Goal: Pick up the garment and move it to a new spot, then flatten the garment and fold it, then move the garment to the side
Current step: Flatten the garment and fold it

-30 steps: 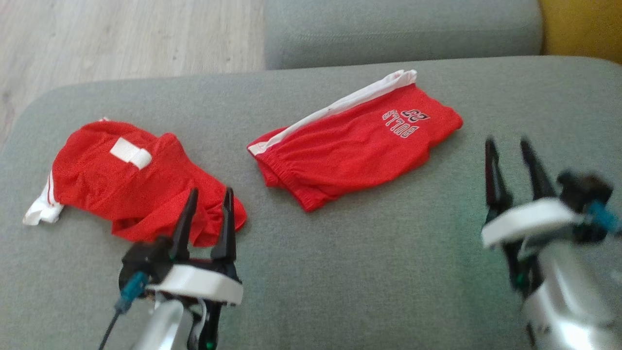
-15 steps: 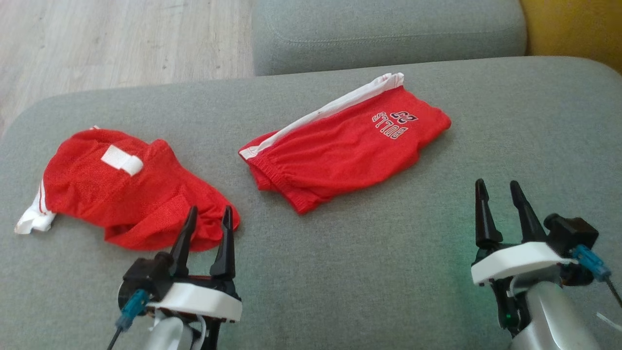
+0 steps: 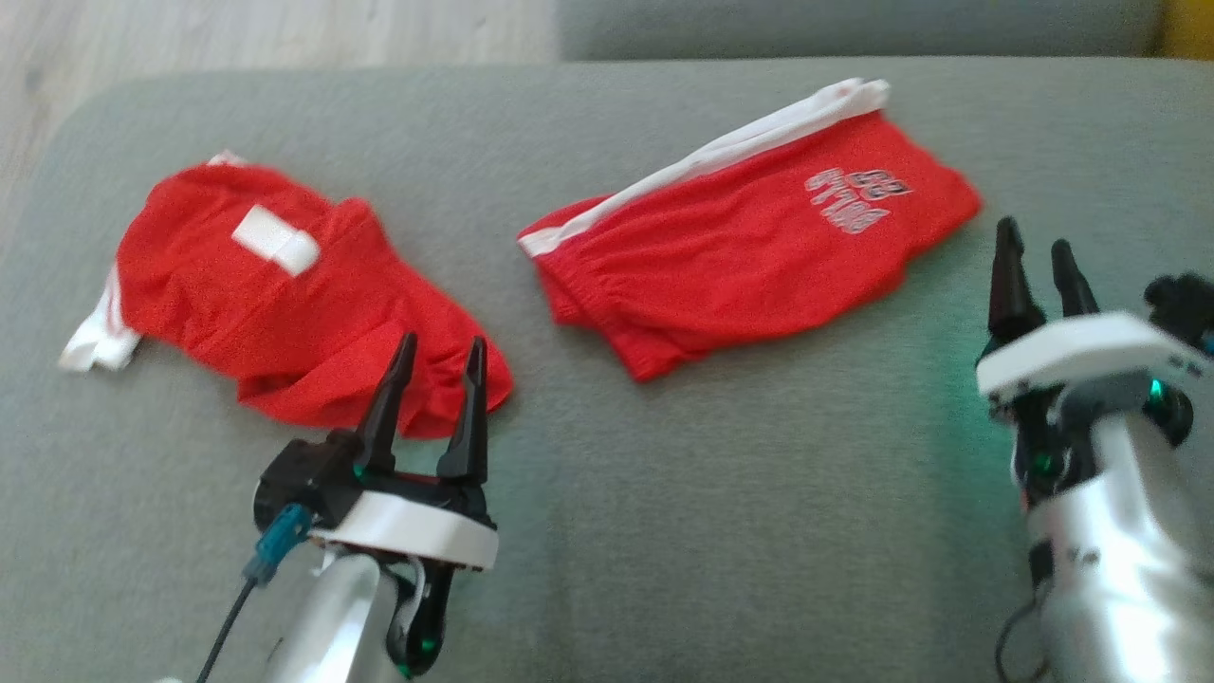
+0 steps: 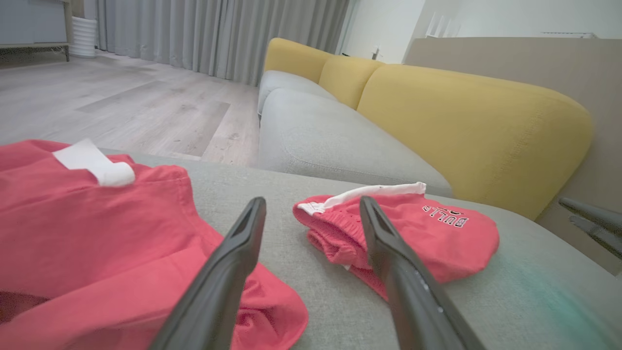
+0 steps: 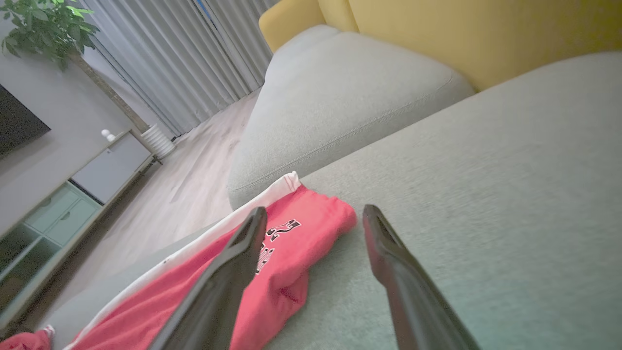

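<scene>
the left claw (image 3: 442,340) is hovering, fingers apart and empty, at the near edge of the crumpled red garment (image 3: 237,285) (white tag facing up). the right claw (image 3: 1034,234), also spread and empty, is sitting just beside the folded red bulls shorts (image 3: 759,237) on the grey sofa cushion (image 3: 759,531).

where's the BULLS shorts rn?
Head view: the BULLS shorts lie folded on the grey cushion, right of centre, between the crumpled red garment on the left and the right gripper.
</scene>
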